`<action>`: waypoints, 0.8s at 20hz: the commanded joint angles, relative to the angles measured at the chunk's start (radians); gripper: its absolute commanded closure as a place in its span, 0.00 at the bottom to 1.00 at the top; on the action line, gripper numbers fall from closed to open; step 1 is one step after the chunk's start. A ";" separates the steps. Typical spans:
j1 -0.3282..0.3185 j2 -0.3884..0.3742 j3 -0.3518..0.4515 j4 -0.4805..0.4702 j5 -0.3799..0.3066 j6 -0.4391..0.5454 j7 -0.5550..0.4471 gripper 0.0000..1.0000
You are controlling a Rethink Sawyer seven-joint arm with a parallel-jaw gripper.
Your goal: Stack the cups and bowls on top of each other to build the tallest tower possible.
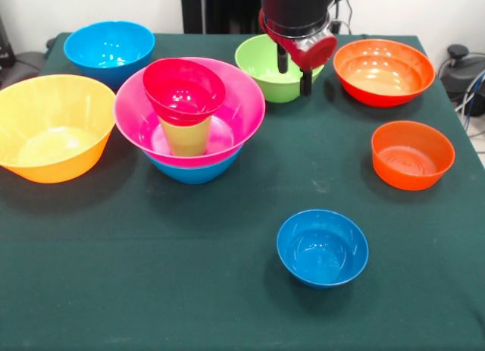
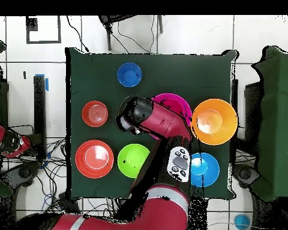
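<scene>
The tower (image 1: 189,120) stands a little toward the worktop's (image 1: 227,305) far-left corner in the front view. From the bottom up it has a medium blue bowl (image 1: 195,171), a large pink bowl (image 1: 242,112) nested in it, a pale yellow cup (image 1: 186,136) upright inside the pink bowl, and a small crimson bowl (image 1: 184,90) seated on the cup's mouth. So four pieces look stacked.

Six bowls are loose on the worktop: a green bowl (image 1: 265,67) at the far edge just right of the tower, a large red-orange bowl (image 1: 383,70) toward the far-right corner, a smaller orange-red bowl (image 1: 412,155) near the right edge, a small blue bowl (image 1: 322,247) toward the near edge, a large orange bowl (image 1: 53,127) at the left edge, and a blue bowl (image 1: 109,49) at the far-left corner.

The pincer (image 1: 294,69) hangs over bare cloth on the near side of the green bowl, its fingers somewhat apart and holding nothing. I judge the green bowl to be the next piece; most of the stacking remains.
</scene>
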 commanded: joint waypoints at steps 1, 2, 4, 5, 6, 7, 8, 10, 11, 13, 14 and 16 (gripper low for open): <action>0.012 0.084 0.087 -0.002 -0.039 0.057 0.088 0.00; 0.014 0.088 0.084 -0.006 -0.040 0.060 0.091 0.00; 0.008 0.095 0.084 -0.003 -0.040 0.047 0.083 0.00; 0.006 0.099 0.085 -0.001 -0.039 0.041 0.081 0.00; 0.003 0.103 0.087 0.000 -0.038 0.036 0.078 0.00; 0.002 0.106 0.089 0.002 -0.036 0.032 0.077 0.00; 0.001 0.108 0.091 0.004 -0.034 0.030 0.076 0.00; 0.003 0.110 0.090 0.006 -0.031 0.034 0.079 0.00; 0.003 0.116 0.087 -0.003 -0.032 0.040 0.083 0.00; 0.005 0.124 0.079 -0.013 -0.033 0.052 0.090 0.00; 0.006 0.125 0.076 -0.014 -0.033 0.057 0.093 0.00; 0.006 0.131 0.071 -0.017 -0.034 0.061 0.097 0.00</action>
